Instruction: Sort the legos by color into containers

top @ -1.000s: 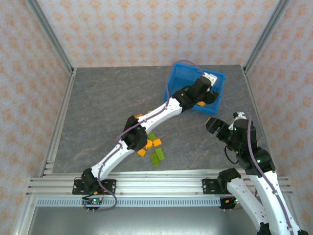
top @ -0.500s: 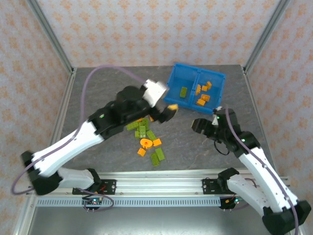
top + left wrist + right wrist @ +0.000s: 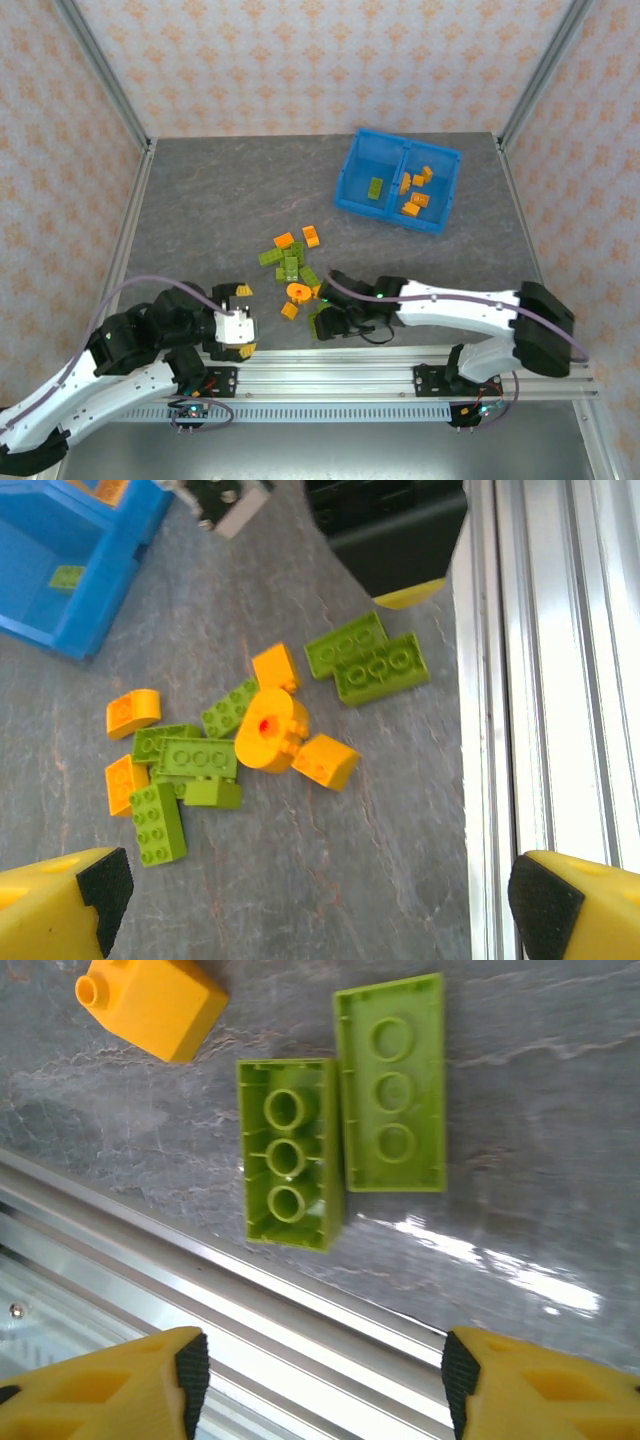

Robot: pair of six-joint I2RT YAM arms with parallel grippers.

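Loose legos lie at the table's front centre: lime green bricks (image 3: pixel 290 267), orange bricks (image 3: pixel 311 236) and a round orange ring (image 3: pixel 297 292). The left wrist view has the ring (image 3: pixel 270 730) among green bricks (image 3: pixel 190 757). Two lime green bricks (image 3: pixel 290 1150) (image 3: pixel 392 1085) lie upside down side by side near the front rail. My right gripper (image 3: pixel 328 325) (image 3: pixel 320 1380) is open and hovers by them, holding nothing. My left gripper (image 3: pixel 248 320) (image 3: pixel 315 910) is open and empty, left of the pile. The blue bin (image 3: pixel 350 175) holds one green brick (image 3: pixel 375 187) in its left compartment and several orange bricks (image 3: pixel 415 195) in its right.
The aluminium rail (image 3: pixel 330 372) runs along the front edge, just in front of both grippers. An orange brick (image 3: pixel 150 1000) lies just beyond the two upturned green ones. Bare grey table (image 3: pixel 220 200) spreads left of the bin. Frame posts stand at the back corners.
The left arm has pulled back from the bin to the front left. The right arm has swung from the right side down to the green bricks at the front edge.
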